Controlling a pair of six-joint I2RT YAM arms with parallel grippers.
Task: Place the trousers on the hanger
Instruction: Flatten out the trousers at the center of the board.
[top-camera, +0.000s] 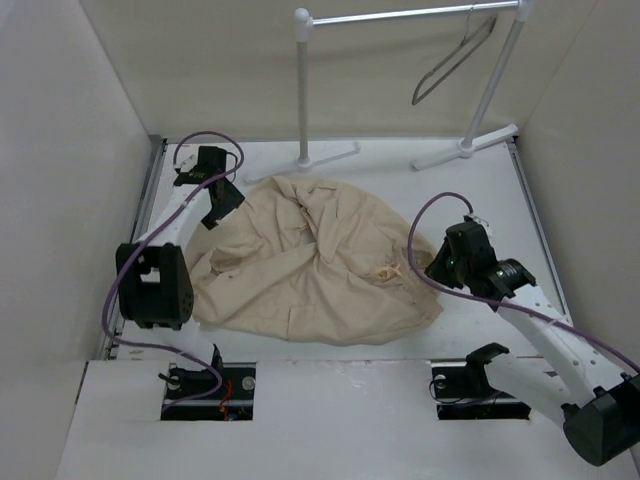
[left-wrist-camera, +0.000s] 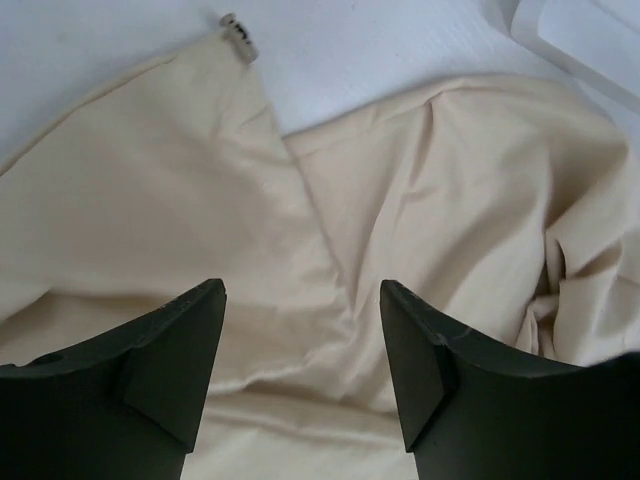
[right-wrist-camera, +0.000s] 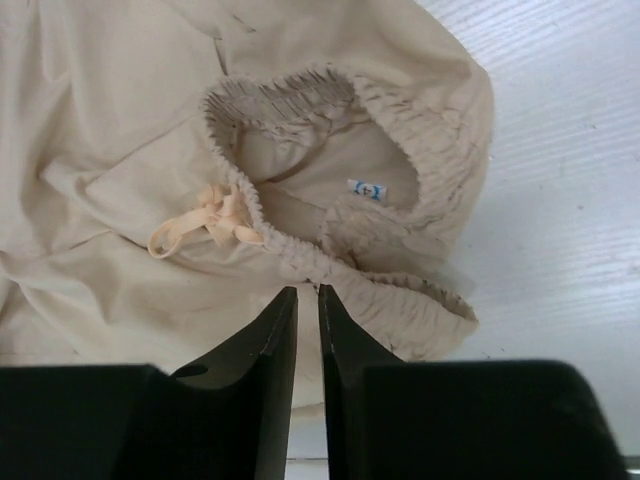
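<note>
The beige trousers (top-camera: 310, 260) lie in a wrinkled heap on the middle of the table. The thin grey wire hanger (top-camera: 455, 60) hangs from the rack bar at the back right, away from both arms. My left gripper (top-camera: 224, 202) is at the heap's far left edge; in the left wrist view it (left-wrist-camera: 300, 290) is open and empty just above the cloth (left-wrist-camera: 420, 180). My right gripper (top-camera: 434, 262) is at the heap's right edge; in the right wrist view it (right-wrist-camera: 306, 292) is shut with nothing between the jaws, just short of the elastic waistband (right-wrist-camera: 400, 290) and drawstring (right-wrist-camera: 210, 220).
The white tubular clothes rack (top-camera: 302, 90) stands at the back, its feet on the table. White walls close in the left, right and back. A rack foot (left-wrist-camera: 580, 40) shows at the top right of the left wrist view.
</note>
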